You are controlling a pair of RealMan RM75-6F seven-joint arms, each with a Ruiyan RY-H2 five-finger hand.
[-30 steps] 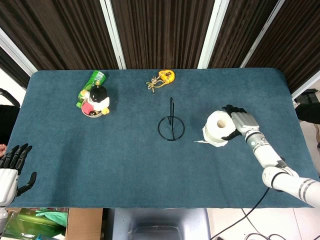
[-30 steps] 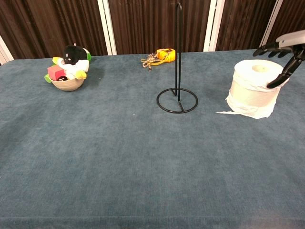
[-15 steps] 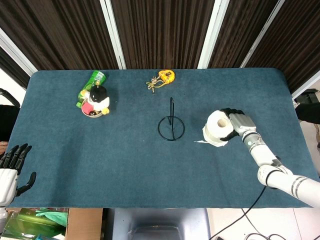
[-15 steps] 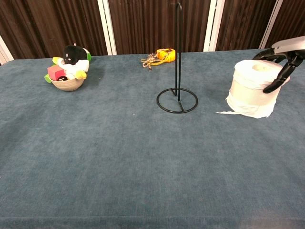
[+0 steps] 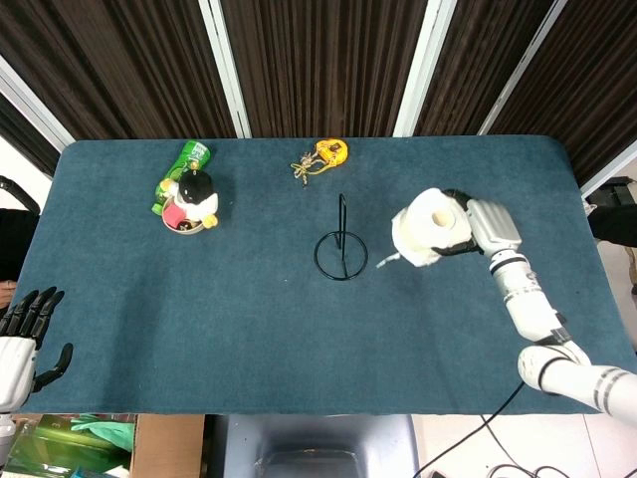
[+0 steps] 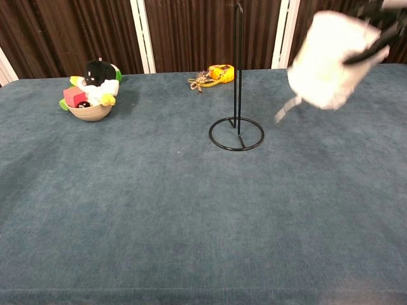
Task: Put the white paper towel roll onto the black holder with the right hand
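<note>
right hand (image 5: 490, 227) gripping roll (image 5: 431, 226), left hand (image 5: 22, 339) head-view only

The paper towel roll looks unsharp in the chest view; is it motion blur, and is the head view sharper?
Chest view: the white paper towel roll is smeared, edges soft, while the black holder and table stay crisp, so probably motion blur. Head view: the roll and the right hand holding it look fairly sharp.

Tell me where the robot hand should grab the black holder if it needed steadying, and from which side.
Probably the upright rod, near mid-height, from the left: the ring base lies flat against the table, and the right robot hand carries the paper towel roll in from the right.
</note>
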